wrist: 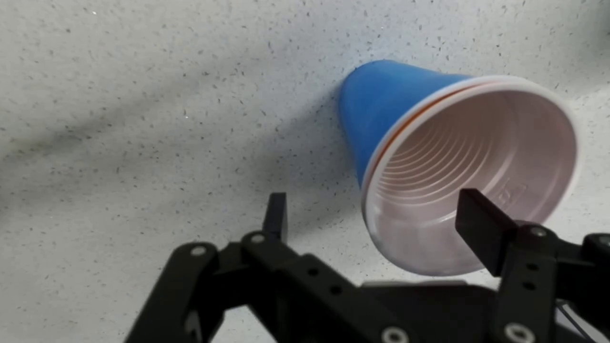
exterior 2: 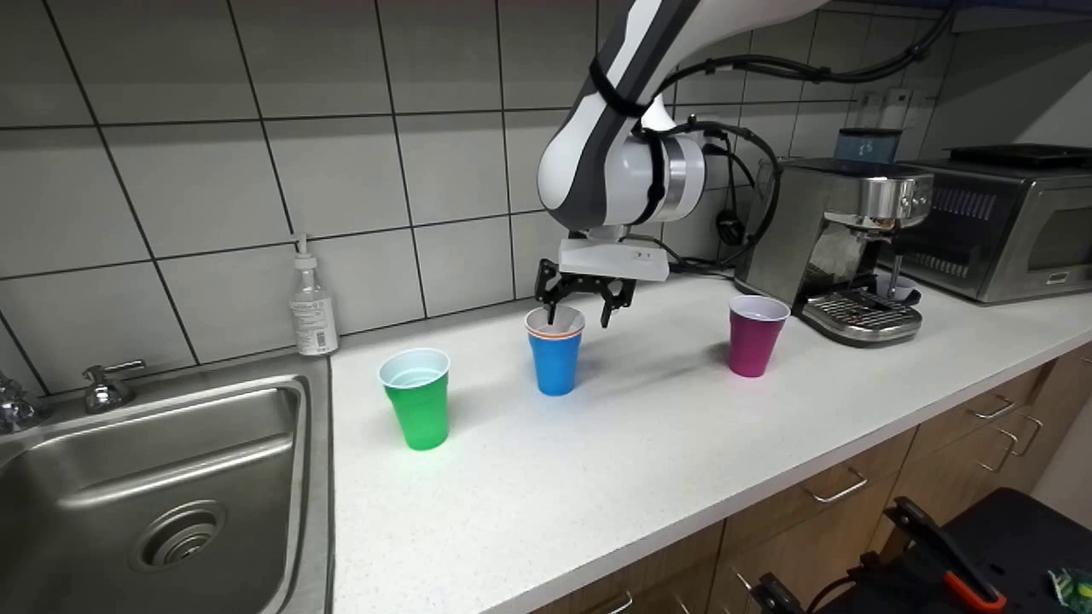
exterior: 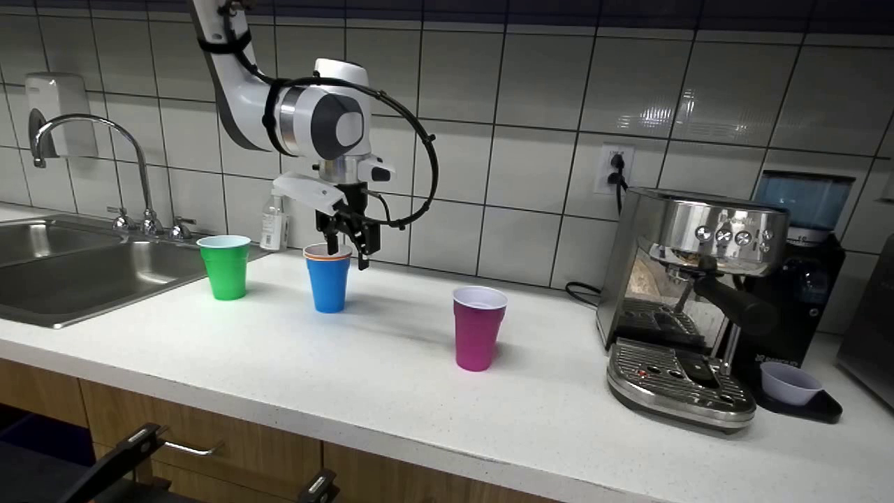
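Note:
Upright on the counter stands a blue cup (exterior: 328,290), seen also in the wrist view as a blue cup (wrist: 381,102) with a pale inside. An orange line under its top rim suggests another cup (exterior 2: 554,333) nested in it. My gripper (wrist: 375,212) points down over this stack with its jaws wide apart. One finger (exterior 2: 551,315) reaches into the mouth of the stack, while the other finger (exterior 2: 606,315) hangs outside, clear of the wall. The cup rim lies between them, and neither finger visibly grips it.
A green cup (exterior 2: 420,409) stands near the sink (exterior 2: 311,477), and a magenta cup (exterior: 478,332) stands toward the espresso machine (exterior: 698,293). By the tiled wall are a soap bottle (exterior 2: 313,311) and, in an exterior view, a faucet (exterior: 143,175).

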You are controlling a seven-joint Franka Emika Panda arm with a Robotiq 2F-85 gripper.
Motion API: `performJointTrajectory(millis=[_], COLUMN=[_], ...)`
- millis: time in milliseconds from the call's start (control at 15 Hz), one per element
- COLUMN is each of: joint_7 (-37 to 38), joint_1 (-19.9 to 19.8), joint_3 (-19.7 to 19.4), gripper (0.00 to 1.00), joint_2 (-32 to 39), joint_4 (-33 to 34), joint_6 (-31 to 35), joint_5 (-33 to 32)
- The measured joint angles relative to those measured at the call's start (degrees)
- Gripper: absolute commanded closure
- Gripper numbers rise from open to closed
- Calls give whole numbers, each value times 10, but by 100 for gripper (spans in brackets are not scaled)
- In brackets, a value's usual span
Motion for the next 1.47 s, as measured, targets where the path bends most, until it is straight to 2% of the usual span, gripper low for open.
performJointTrajectory(millis=[400, 533, 1467], joint_7=[0, 0, 1], joint_1=[0, 0, -1], joint_3=[0, 0, 0], gripper=[87, 99, 99], joint_2=[0, 0, -1], joint_4=[1, 1, 1], joint_6=[0, 0, 3], joint_5=[0, 0, 1])
